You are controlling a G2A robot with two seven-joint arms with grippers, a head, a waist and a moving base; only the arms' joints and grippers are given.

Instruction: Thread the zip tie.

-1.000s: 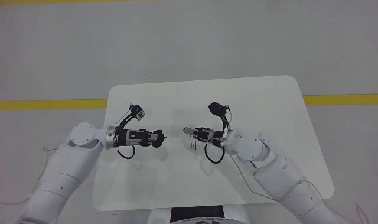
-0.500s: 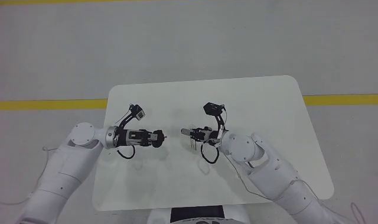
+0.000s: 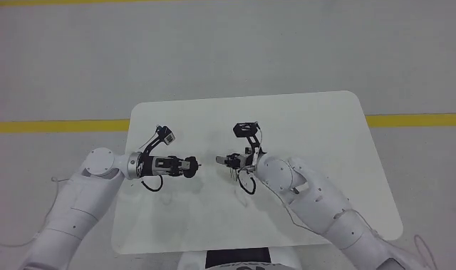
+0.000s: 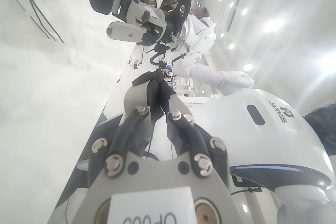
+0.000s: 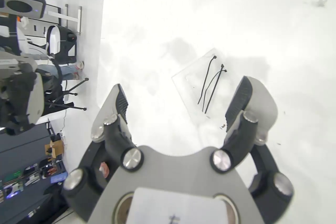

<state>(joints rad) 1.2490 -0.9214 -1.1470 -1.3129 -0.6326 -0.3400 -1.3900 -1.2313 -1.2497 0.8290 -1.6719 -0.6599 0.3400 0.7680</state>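
Holding a black zip tie (image 4: 157, 74) clamped in the left pincer (image 4: 157, 93), right pincer (image 5: 182, 86) spread apart opposite; a misaligned approach could miss its short protruding end.

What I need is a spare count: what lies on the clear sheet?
Three black zip ties lie on the clear sheet. A finger of the right gripper covers part of it, hiding anything there.

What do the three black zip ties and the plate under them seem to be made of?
The zip ties look like thin black plastic, probably nylon, matte: they curve gently and show no glint. The plate seems clear, glossy acrylic or glass: the white table shows through it, and only its edges are visible.
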